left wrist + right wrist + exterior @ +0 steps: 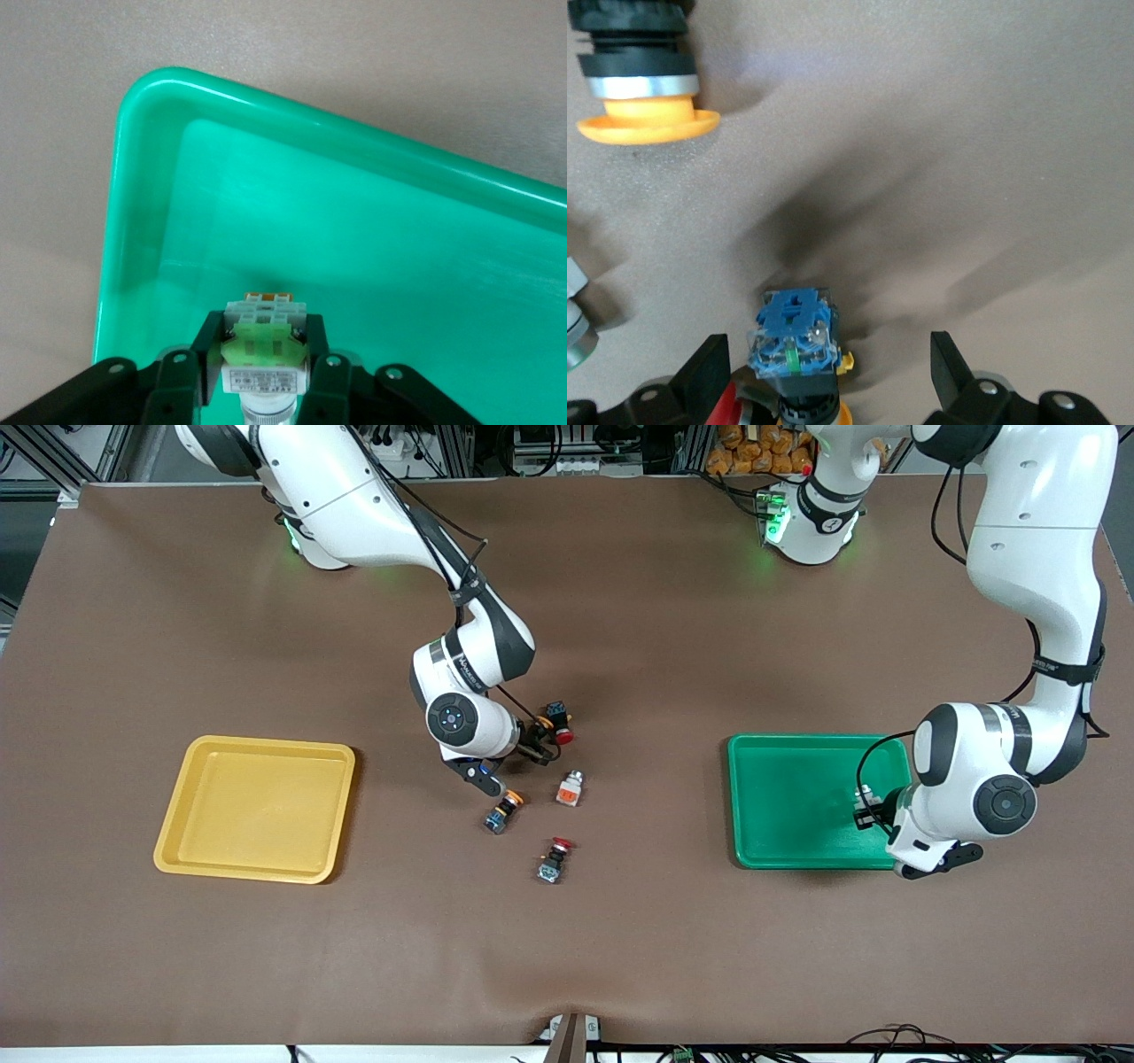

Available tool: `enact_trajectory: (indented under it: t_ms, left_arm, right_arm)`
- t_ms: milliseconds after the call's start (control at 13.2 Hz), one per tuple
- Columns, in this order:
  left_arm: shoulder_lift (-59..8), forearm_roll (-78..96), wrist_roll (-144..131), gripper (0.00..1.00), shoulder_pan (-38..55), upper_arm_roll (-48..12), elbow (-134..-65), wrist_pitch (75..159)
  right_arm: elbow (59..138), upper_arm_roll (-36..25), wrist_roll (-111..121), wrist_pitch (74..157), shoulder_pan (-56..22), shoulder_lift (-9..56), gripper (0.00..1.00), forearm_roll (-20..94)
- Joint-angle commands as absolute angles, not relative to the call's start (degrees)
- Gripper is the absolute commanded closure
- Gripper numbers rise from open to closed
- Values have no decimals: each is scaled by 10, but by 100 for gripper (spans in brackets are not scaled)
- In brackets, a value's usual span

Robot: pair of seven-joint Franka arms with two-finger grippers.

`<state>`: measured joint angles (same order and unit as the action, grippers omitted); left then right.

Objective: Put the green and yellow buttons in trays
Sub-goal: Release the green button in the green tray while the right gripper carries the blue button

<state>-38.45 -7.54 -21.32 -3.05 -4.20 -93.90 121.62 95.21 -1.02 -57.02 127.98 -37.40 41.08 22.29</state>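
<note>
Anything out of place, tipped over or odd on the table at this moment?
Nothing stands out. The loose buttons lie on their sides between the yellow tray and green tray, none damaged. The left gripper holds a white-grey button over the green tray; the right gripper is open around a yellow-capped button.

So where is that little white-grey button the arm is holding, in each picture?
Front view: white-grey button in the left gripper, over the green tray.
Left wrist view: between that gripper's fingers, over the tray's floor.
Right wrist view: not in it.
Shared landmark: the green tray.
</note>
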Motion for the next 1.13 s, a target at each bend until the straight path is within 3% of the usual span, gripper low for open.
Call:
enact_trajectory:
  t_ms: [0,75,151,226,302,377,604,1057]
  left_arm:
    - [-373,-87,-206,0,-36,-47,-939,1216]
    - [-370,-87,-206,0,-35,-47,-938,1216]
    - [-365,-87,-206,0,-35,-47,-937,1215]
    - [-359,-87,-206,0,-34,-47,-935,1214]
    - [-352,-87,-207,0,-34,-48,-931,1212]
    - [-348,-87,-208,0,-33,-50,-927,1209]
    - [-338,-78,-214,0,-24,-67,-926,1199]
    - [-340,-80,-297,0,-7,-158,-925,1199]
  right_arm:
    - [950,-13,-574,1289,-392,416,0,215]
    - [950,-13,-575,1289,-393,416,0,214]
    - [950,-13,-574,1288,-393,416,11,214]
    - [950,-13,-570,1287,-393,415,38,214]
    - [950,-13,-564,1285,-397,415,70,201]
    - [950,-13,-559,1281,-403,413,83,182]
    - [948,-15,-551,1256,-392,403,83,179]
    - [846,-20,-427,1005,-274,344,83,146]
